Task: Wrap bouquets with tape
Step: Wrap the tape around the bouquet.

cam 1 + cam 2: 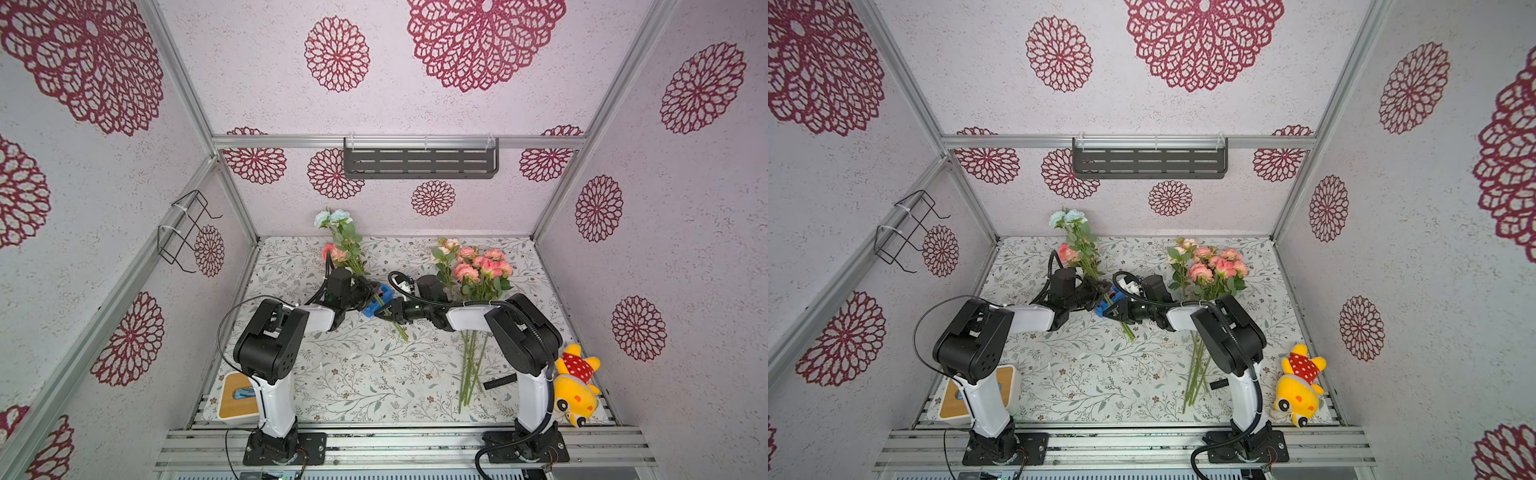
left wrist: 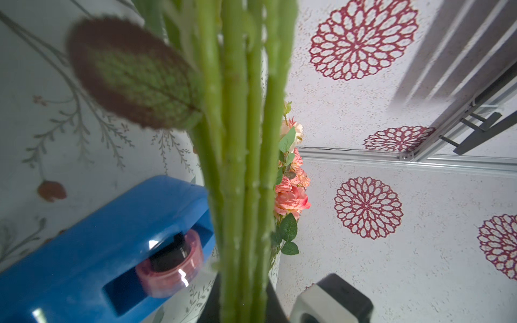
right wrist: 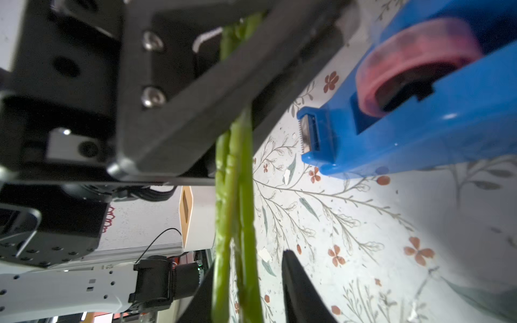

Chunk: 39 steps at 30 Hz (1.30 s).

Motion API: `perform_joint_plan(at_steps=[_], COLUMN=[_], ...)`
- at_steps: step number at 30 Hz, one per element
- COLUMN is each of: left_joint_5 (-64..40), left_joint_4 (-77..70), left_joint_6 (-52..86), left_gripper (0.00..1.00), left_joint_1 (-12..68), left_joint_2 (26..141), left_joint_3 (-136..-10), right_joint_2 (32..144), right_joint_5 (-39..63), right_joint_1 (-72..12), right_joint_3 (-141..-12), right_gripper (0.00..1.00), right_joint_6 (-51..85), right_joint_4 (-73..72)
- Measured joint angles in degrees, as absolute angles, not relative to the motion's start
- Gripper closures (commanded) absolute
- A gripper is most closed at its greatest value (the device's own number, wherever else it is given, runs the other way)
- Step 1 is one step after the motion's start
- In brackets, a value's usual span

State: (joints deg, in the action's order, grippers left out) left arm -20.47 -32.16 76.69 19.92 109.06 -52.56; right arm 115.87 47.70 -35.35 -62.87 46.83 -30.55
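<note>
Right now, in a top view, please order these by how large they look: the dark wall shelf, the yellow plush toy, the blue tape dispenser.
1. dark wall shelf
2. yellow plush toy
3. blue tape dispenser, partly hidden, yet clearly the smallest

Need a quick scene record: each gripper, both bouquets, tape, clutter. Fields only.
left gripper: shut on stems of blue-bloom bouquet
right gripper: open; fingers straddle the same stems nearer the cut ends, a gap shows beside them
tape dispenser: on table, right beside the held stems; pink roll seated
second bouquet: lying on table, ungripped
clutter: yellow plush toy and black strap toward table's right edge
</note>
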Motion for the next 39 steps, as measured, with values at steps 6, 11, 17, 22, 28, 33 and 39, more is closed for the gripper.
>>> perform_joint_plan(at_steps=[6, 11, 17, 22, 28, 33, 39], left_joint_5=[-21.2, -20.8, -20.5, -19.6, -19.5, -19.6, -20.1], left_joint_4=[-34.3, -34.0, -24.9, -14.6, -10.9, -9.6, -11.0], left_joint_6=[77.4, 76.5, 75.2, 71.5, 70.1, 70.3, 72.2], left_gripper=[0.94, 0.71, 0.62, 0.62, 0.76, 0.76, 0.64], left_joint_1=[19.7, 19.6, 19.5, 19.5, 19.1, 19.3, 19.4], left_joint_2=[109.5, 109.5, 109.1, 108.1, 107.9, 107.9, 108.4], left_joint_3=[-52.1, -51.9, -55.9, -60.1, -61.6, -61.6, -61.5], right_joint_2=[115.5, 113.6, 113.0, 113.0, 113.1, 113.3, 113.3], right_joint_5=[47.7, 40.0, 18.1, -1.3, -13.5, -16.3, -15.3], right_joint_1=[-35.4, -36.7, -41.9, -48.4, -51.7, -52.7, -52.8], right_joint_3=[-63.0, -67.7, -76.4, -81.5, -82.4, -81.7, -80.4], right_gripper=[1.0, 1.0, 1.0, 1.0, 1.0, 1.0, 1.0], right_joint_6=[44.8, 35.3, 24.3, 17.3, 12.8, 10.7, 10.1], right_joint_4=[-29.9, -14.7, 5.8, 14.5, 18.1, 17.8, 15.1])
